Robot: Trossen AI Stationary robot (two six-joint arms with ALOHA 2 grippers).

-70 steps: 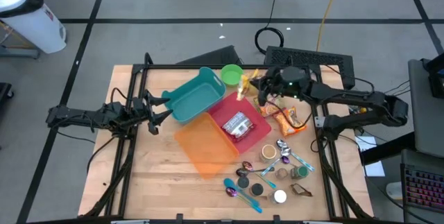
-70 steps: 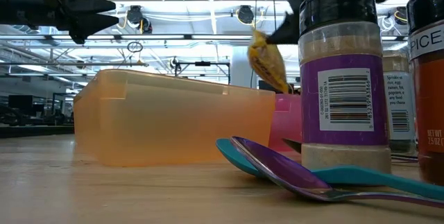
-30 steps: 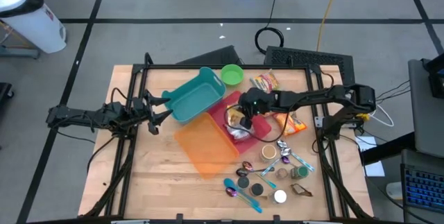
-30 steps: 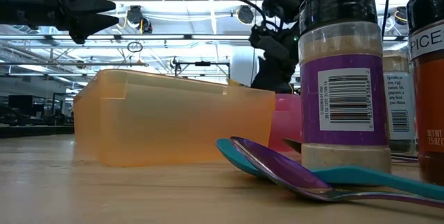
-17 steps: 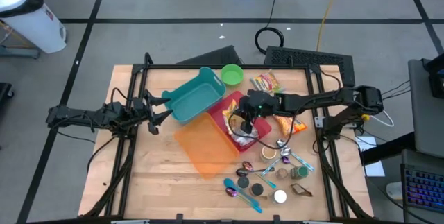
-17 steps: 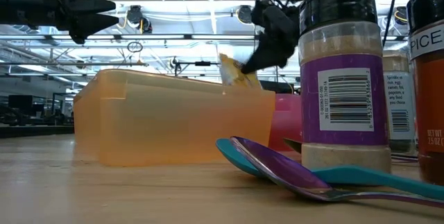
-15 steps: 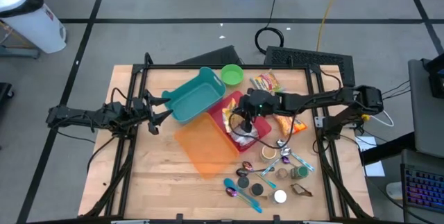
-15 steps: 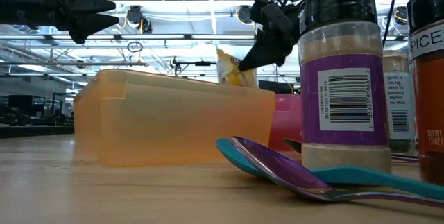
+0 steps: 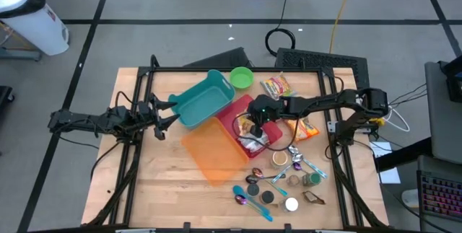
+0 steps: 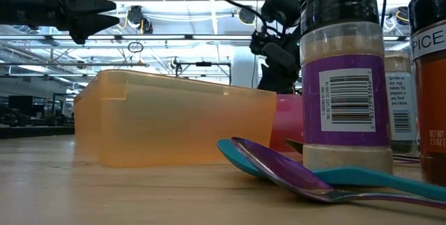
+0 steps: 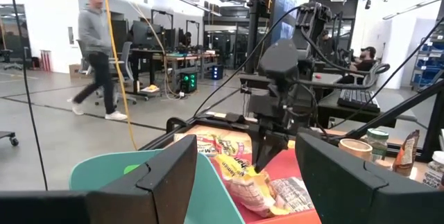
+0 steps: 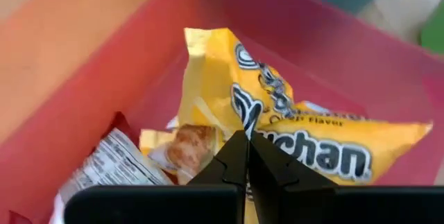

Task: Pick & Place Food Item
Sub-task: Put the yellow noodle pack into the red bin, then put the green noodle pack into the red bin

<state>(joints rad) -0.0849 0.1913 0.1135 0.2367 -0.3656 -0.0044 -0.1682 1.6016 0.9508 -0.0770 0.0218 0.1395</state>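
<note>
Yellow noodle packet [image 12: 277, 134] down inside the red bin [image 9: 271, 133], pinched by the right gripper [image 12: 247, 156]; left gripper [image 9: 164, 115] spread, left of bin.

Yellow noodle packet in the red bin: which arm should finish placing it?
Right. The right gripper is down in the red bin, shut on the yellow noodle packet. The left gripper waits open beside the teal bin.
</note>
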